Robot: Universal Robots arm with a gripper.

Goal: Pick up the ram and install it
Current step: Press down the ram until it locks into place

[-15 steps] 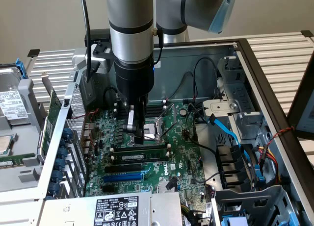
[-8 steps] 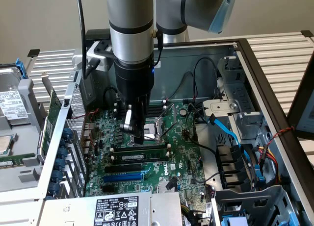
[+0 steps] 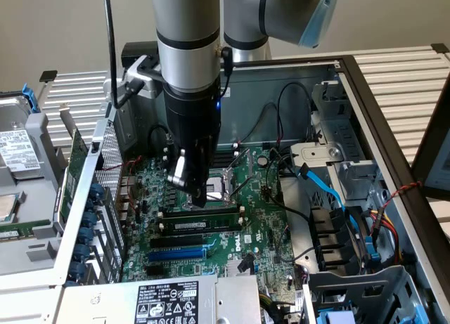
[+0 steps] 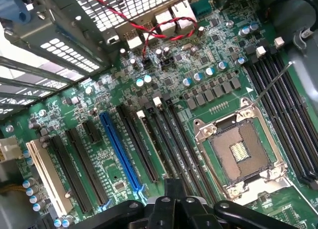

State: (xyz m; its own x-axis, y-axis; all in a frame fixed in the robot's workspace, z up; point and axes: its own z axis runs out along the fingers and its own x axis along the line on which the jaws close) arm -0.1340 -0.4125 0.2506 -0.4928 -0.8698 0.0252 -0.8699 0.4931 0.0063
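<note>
Exterior view: pincer (image 3: pixel 199 197), clenched shut and empty, holds its tip in the air above the ram (image 3: pixel 204 221), which is seated in a black slot between CPU socket (image 3: pixel 226 183) and blue slot (image 3: pixel 177 254). Wrist view: the pincer (image 4: pixel 174 199) hangs over parallel slots beside the open socket (image 4: pixel 239 154).

The arm's gripper (image 3: pixel 199 195) hangs closed over the motherboard (image 3: pixel 256 229), its tip just above the ram (image 3: pixel 204 224) (green stick, white label), which lies along the black slots beside the blue slot (image 3: pixel 177 254), near the motherboard's middle
</note>
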